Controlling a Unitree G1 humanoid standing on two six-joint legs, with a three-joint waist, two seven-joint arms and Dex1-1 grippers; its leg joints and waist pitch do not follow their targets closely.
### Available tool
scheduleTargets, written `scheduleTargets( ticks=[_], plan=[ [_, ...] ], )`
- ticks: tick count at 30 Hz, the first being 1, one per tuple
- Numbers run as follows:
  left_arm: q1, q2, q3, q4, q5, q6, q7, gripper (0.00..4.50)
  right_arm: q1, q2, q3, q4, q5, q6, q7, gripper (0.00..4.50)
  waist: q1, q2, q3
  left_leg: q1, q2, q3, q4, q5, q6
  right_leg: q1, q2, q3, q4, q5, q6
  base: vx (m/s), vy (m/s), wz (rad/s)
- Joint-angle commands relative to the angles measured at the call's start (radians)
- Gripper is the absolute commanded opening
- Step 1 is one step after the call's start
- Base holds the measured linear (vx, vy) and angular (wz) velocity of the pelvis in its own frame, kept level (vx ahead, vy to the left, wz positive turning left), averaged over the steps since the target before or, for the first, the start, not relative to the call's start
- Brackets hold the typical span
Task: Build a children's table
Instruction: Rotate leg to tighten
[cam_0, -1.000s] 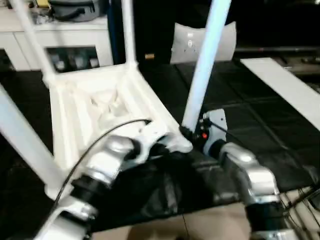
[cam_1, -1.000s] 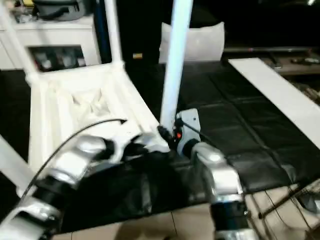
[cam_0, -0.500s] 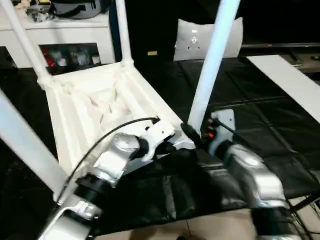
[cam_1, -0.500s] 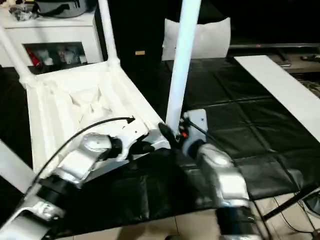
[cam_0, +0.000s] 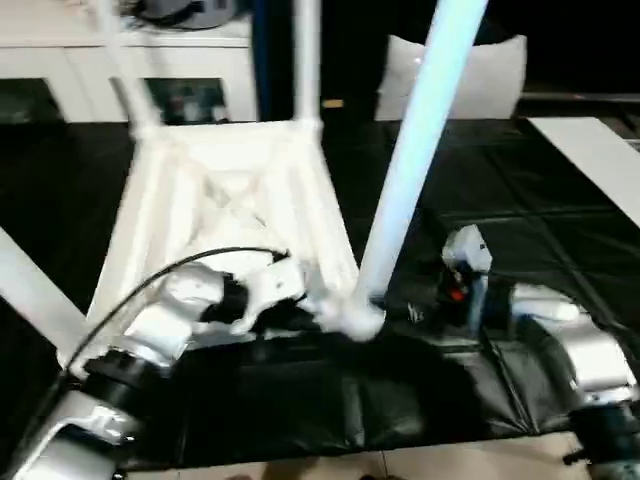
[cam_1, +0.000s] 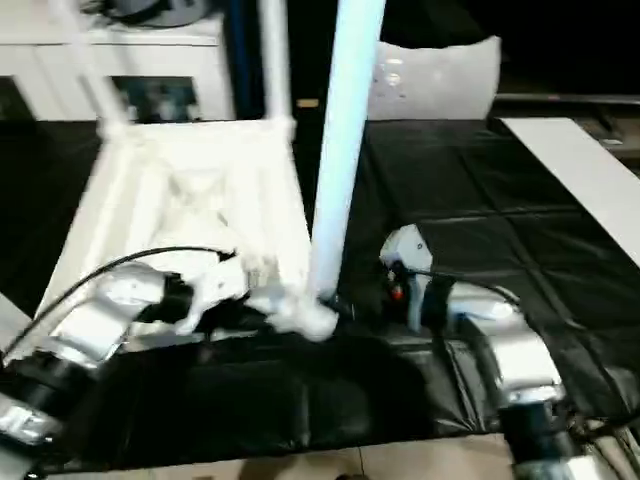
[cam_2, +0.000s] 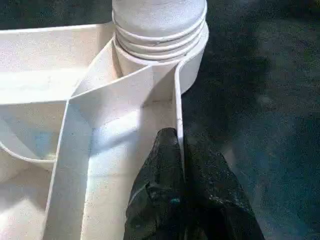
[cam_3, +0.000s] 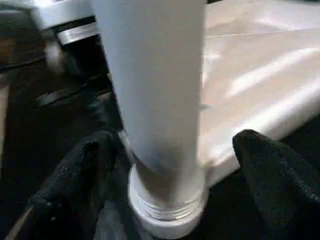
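Observation:
The white table top (cam_0: 230, 190) lies upside down on the black mat, ribs facing up. Three legs stand in its corner sockets: the near right leg (cam_0: 415, 150), the far right leg (cam_0: 307, 60) and the far left leg (cam_0: 120, 70). A further leg (cam_0: 30, 290) slants by the near left corner. My left gripper (cam_2: 180, 150) is shut on the top's rim just beside the near right socket (cam_2: 160, 40). My right gripper (cam_3: 172, 140) is open, one finger on each side of the near right leg's base (cam_3: 167, 200), with gaps to the leg.
The black mat (cam_0: 530, 210) covers the work area, with light floor along its front edge. A white cabinet (cam_0: 60, 70) stands at the back left, a pale cushion-like thing (cam_0: 480, 80) at the back, and a white board (cam_0: 600, 160) at the right.
The camera has moved, so the whole picture has shifted. My right forearm now comes in from further right, low beside the leg's base. The left gripper stays on the rim.

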Motion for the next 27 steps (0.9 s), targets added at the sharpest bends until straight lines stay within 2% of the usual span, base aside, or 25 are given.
scheduleTargets(
  ticks=[1, 7, 11, 12, 17, 19, 20, 21, 22, 27],
  plan=[
    [-0.016, 0.002, -0.037, -0.025, -0.016, -0.054, -0.079, 0.00, -0.016, -0.019, 0.026, 0.020, 0.001, -0.021, 0.065, 3.98, -0.004, -0.008, -0.074, 0.003, 0.060, -0.004, -0.075, -0.147, 0.081, 0.061, -0.074, 0.071, -0.064, -0.312, -0.184, 0.000, 0.000, 0.00],
    [-0.010, 0.022, -0.063, -0.037, -0.023, -0.103, -0.149, 0.00, -0.032, -0.039, 0.070, 0.060, 0.002, -0.042, 0.167, 3.42, 0.000, -0.015, -0.075, 0.007, 0.061, 0.002, -0.076, -0.149, 0.068, 0.057, -0.072, 0.080, -0.058, -0.306, -0.193, 0.000, 0.000, 0.00],
    [-0.007, 0.023, -0.071, -0.039, -0.026, -0.117, -0.169, 0.00, -0.042, -0.036, 0.076, 0.073, 0.008, -0.044, 0.186, 3.04, 0.000, -0.016, -0.074, 0.007, 0.061, 0.005, -0.076, -0.151, 0.063, 0.057, -0.071, 0.084, -0.058, -0.321, -0.189, 0.000, 0.000, 0.00],
    [-0.008, 0.023, -0.073, -0.038, -0.026, -0.119, -0.173, 0.00, -0.044, -0.035, 0.076, 0.074, 0.009, -0.043, 0.188, 3.04, 0.002, -0.015, -0.073, 0.010, 0.062, 0.007, -0.077, -0.159, 0.061, 0.053, -0.071, 0.085, -0.060, -0.327, -0.189, 0.000, 0.000, 0.00],
    [-0.004, 0.032, -0.084, -0.041, -0.032, -0.131, -0.194, 0.00, -0.048, -0.038, 0.083, 0.080, 0.016, -0.031, 0.217, 2.51, 0.001, -0.017, -0.074, 0.005, 0.061, 0.005, -0.077, -0.166, 0.055, 0.058, -0.072, 0.084, -0.061, -0.341, -0.177, 0.000, 0.000, 0.00],
    [-0.003, 0.034, -0.086, -0.041, -0.031, -0.133, -0.198, 0.00, -0.049, -0.038, 0.085, 0.082, 0.018, -0.028, 0.223, 2.45, 0.001, -0.019, -0.075, 0.005, 0.060, 0.006, -0.076, -0.164, 0.055, 0.058, -0.072, 0.085, -0.061, -0.344, -0.176, 0.000, 0.000, 0.00],
    [-0.002, 0.036, -0.087, -0.039, -0.030, -0.139, -0.203, 0.00, -0.050, -0.040, 0.088, 0.084, 0.019, -0.028, 0.229, 2.38, 0.002, -0.016, -0.075, 0.005, 0.060, 0.005, -0.077, -0.162, 0.054, 0.058, -0.072, 0.085, -0.061, -0.342, -0.177, 0.000, 0.000, 0.00],
    [-0.002, 0.036, -0.087, -0.039, -0.030, -0.139, -0.203, 0.00, -0.050, -0.040, 0.088, 0.084, 0.019, -0.028, 0.229, 2.22, 0.001, -0.018, -0.075, 0.003, 0.060, 0.006, -0.077, -0.158, 0.054, 0.059, -0.071, 0.084, -0.060, -0.336, -0.177, 0.000, 0.000, 0.00],
    [-0.001, 0.038, -0.089, -0.038, -0.027, -0.143, -0.207, 0.00, -0.051, -0.041, 0.091, 0.085, 0.021, -0.026, 0.235, 2.13, 0.002, -0.015, -0.076, 0.003, 0.060, 0.005, -0.076, -0.151, 0.055, 0.059, -0.071, 0.084, -0.058, -0.325, -0.180, 0.000, 0.000, 0.00],
    [0.001, 0.043, -0.093, -0.035, -0.026, -0.150, -0.217, 0.00, -0.054, -0.038, 0.102, 0.084, 0.023, -0.016, 0.251, 1.98, 0.003, -0.017, -0.077, 0.003, 0.061, 0.007, -0.075, -0.141, 0.058, 0.060, -0.070, 0.085, -0.054, -0.298, -0.193, 0.000, 0.000, 0.00]
  ],
)
